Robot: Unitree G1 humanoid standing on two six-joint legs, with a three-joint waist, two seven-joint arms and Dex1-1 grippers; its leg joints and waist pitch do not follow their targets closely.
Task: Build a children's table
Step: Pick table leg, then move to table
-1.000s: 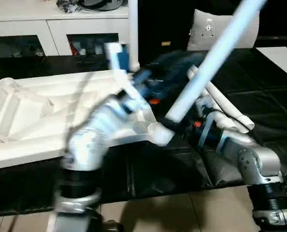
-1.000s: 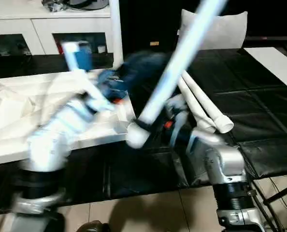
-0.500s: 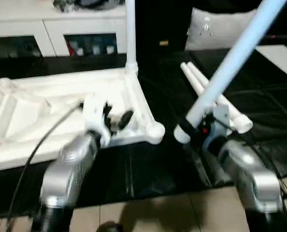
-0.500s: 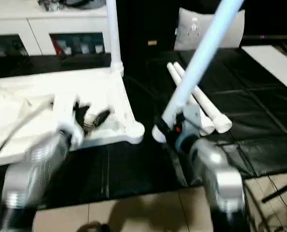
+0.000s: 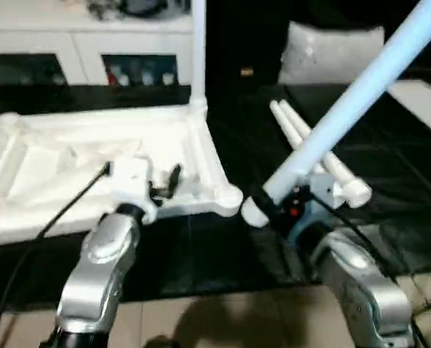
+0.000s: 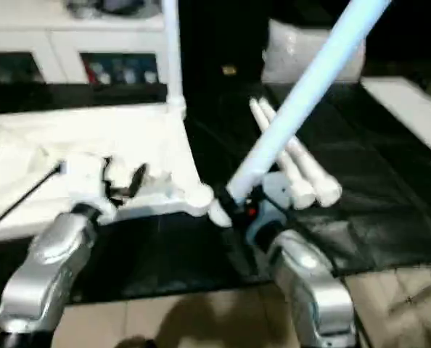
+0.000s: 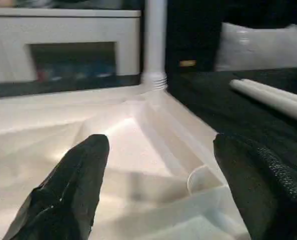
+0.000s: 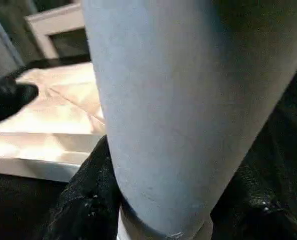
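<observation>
One leg (image 5: 198, 51) fitted upright in tabletop (image 5: 41, 156); second leg (image 5: 346, 101) clamped in right fingers (image 5: 277, 206); two legs (image 5: 324, 156) lying beyond; left fingers (image 7: 83, 180) wide, empty

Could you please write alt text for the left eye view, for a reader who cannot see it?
The right gripper holds a white table leg slanting up to the right, beside the near corner socket of the upside-down white tabletop. The left gripper hovers open over the tabletop; one leg stands in the far corner and two legs lie on the black mat.
</observation>
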